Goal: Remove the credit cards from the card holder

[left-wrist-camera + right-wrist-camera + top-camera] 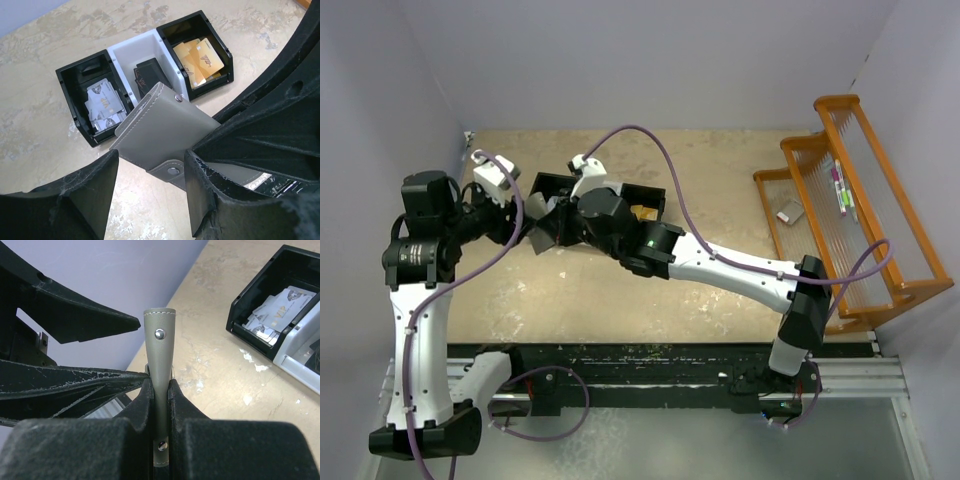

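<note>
1. Left wrist view: the card holder (165,130) shows its broad grey face. One stitched short edge points up-left toward the bin tray (122,52), and its long axis slants down to the right.
2. The holder is held clear of the worktop (45,115), at the tray's near side. From above, that is the worktop's far-left part.
3. Seen from the right wrist, the holder is edge-on and folded shut. It sticks straight out of the right gripper (160,385), whose jaws are pinched on it from both faces.
4. The left gripper (151,159) has its jaws spread, one finger to each side of the holder's snap tab. I cannot tell whether either finger touches it.
5. In the tray, white and silver cards (102,102) lie in the left black compartment. Black cards (149,75) are in the white middle one and orange-gold cards (200,62) in the right black one.
6. Hidden:
   - The holder's lower right end disappears behind the right gripper.
   - The holder's corner covers part of the middle compartment.
   - Nothing inside the holder can be seen.
   - In the top view the grippers cover only part of the holder.
</note>
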`<state>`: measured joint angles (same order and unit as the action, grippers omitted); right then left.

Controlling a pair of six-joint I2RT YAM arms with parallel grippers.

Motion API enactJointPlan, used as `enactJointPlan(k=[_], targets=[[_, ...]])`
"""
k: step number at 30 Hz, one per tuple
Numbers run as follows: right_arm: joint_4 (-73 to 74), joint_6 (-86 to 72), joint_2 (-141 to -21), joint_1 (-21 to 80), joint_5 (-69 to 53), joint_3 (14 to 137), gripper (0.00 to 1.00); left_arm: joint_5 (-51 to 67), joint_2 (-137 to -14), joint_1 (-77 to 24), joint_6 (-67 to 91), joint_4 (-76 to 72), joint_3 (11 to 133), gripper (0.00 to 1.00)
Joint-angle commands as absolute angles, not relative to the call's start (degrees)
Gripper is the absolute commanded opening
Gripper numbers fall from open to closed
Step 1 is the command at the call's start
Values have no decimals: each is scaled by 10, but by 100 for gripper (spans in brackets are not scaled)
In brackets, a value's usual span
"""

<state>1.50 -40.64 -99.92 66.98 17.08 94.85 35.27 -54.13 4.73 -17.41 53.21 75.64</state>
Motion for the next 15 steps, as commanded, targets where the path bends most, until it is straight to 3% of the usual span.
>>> enactJointPlan(k=[1,15], targets=[[-28,-426,-989,681,156,980,0,380,-535,43,-192,523,737,59],[-20,-407,-995,682,180,997,0,393,-521,43,-200,581,727,60]])
